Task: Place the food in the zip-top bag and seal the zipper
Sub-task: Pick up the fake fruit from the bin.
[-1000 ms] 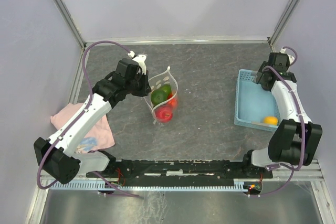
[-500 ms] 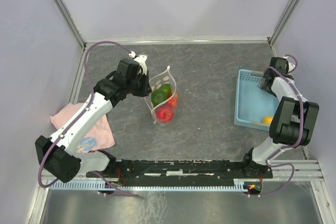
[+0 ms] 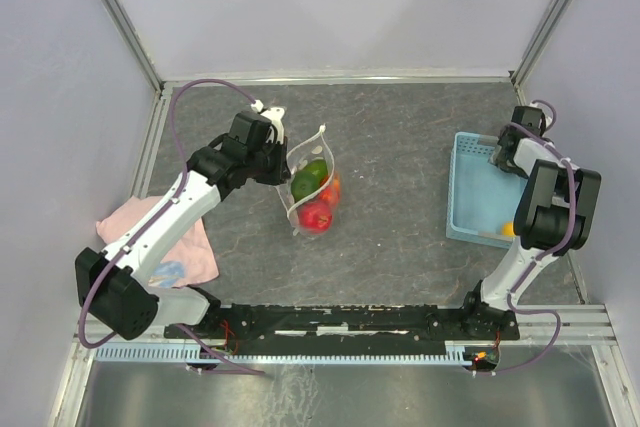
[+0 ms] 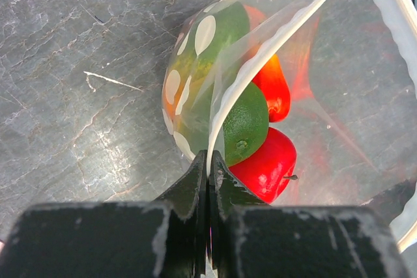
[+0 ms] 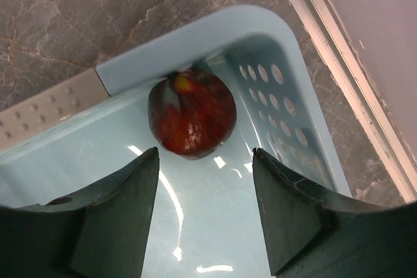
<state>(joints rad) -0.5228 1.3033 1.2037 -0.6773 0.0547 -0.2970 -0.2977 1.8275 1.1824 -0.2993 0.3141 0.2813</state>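
Right arm (image 3: 548, 207) swings back over the blue basket (image 3: 470, 197).
Jaws of the right gripper (image 5: 205, 161) stand apart by a dark red fruit (image 5: 191, 112); the left gripper (image 4: 210, 161) pinches the bag (image 4: 195, 63) edge.

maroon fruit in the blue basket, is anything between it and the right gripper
Nothing visible. The dark maroon fruit sits in the corner of the basket, directly ahead of the open right gripper, with bare basket floor between them. The basket walls crowd it behind and on one side.

Open zip-top bag (image 4: 189, 89) holds fruits (image 4: 244, 122) (green, red); maroon fruit (image 5: 191, 118) sits in basket (image 5: 195, 30).
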